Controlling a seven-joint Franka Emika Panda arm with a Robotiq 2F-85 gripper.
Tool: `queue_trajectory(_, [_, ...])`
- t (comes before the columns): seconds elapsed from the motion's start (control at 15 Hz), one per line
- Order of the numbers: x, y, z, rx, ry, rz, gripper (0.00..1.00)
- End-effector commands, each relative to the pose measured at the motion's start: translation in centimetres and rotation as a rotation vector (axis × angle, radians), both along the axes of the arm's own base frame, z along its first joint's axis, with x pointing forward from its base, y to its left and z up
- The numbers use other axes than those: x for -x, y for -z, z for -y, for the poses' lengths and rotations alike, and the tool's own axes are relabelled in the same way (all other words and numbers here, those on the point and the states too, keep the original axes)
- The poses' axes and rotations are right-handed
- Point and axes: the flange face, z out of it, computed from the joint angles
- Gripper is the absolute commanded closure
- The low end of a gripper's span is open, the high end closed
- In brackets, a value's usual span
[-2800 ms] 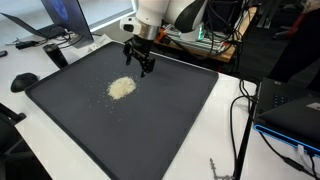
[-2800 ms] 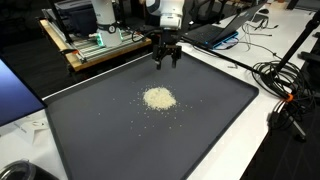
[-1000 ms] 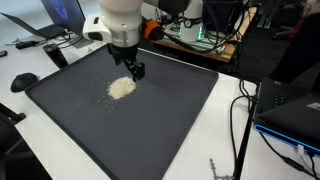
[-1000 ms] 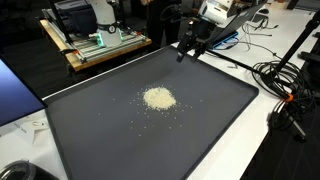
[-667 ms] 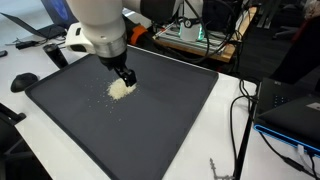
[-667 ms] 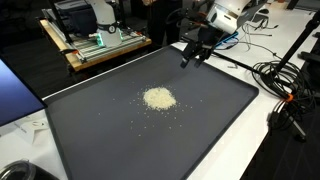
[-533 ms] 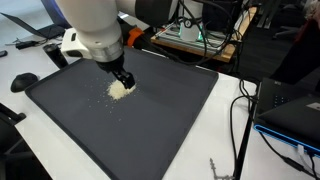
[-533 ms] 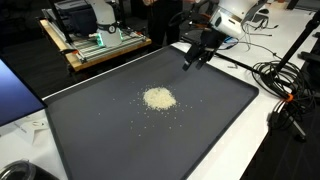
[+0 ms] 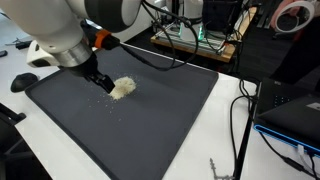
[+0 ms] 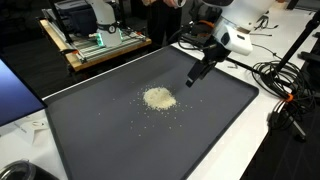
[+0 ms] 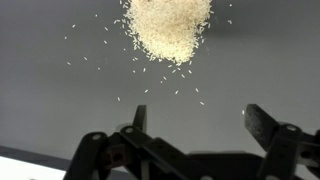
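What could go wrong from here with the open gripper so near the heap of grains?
The open gripper hangs near the heap of grains; a low pass could scatter it across the dark mat. Loose grains lie around the heap; the wide fingers would probably miss or push them.

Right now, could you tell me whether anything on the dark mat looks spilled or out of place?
Yes: a small pile of pale grains lies loose on the mat, with stray grains scattered around it. The open gripper hovers beside it.
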Motion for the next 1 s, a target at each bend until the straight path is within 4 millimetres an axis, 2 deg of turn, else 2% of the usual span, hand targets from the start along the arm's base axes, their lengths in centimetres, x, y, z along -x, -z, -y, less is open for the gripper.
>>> queue_trajectory(0.0, [-0.8, 0.2, 4.8, -0.142, -0.042, -0.049, 0.00])
queue_trajectory(0.27, [0.7, 1.2, 10.0, -0.303, -0.038, -0.156, 0.00])
queue_trajectory(0.6, [1.9, 1.6, 14.2, -0.426, -0.039, -0.201, 0.00])
queue_trajectory(0.93, [2.6, 1.9, 18.4, -0.510, -0.085, -0.172, 0.00])
